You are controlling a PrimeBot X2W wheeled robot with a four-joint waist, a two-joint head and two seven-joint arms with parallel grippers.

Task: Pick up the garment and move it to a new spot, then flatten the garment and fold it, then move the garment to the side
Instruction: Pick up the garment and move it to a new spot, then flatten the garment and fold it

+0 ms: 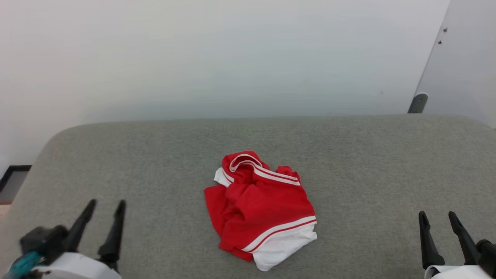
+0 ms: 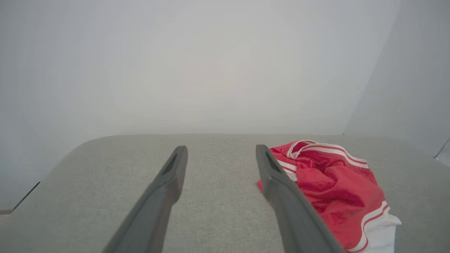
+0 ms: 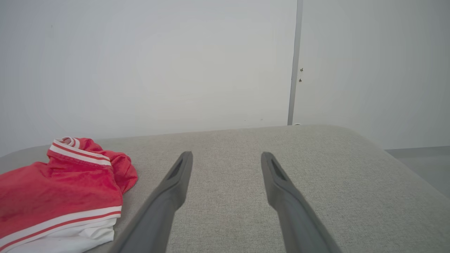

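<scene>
Grey fabric counter [image 1: 368,155] bears the crumpled red, white-trimmed jersey T-shirt [image 1: 263,209] at centre; left tool [image 1: 107,202] and right tool [image 1: 437,214] flank it, spread and empty. Best pinch a raised fold deeply.

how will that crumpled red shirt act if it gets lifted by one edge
The garment lies in a soft crumpled heap with deep folds, so it is probably floppy and will drape when lifted. It looks thin, so likely light. Pushed across the grey woven surface, it would probably bunch rather than slide.
</scene>
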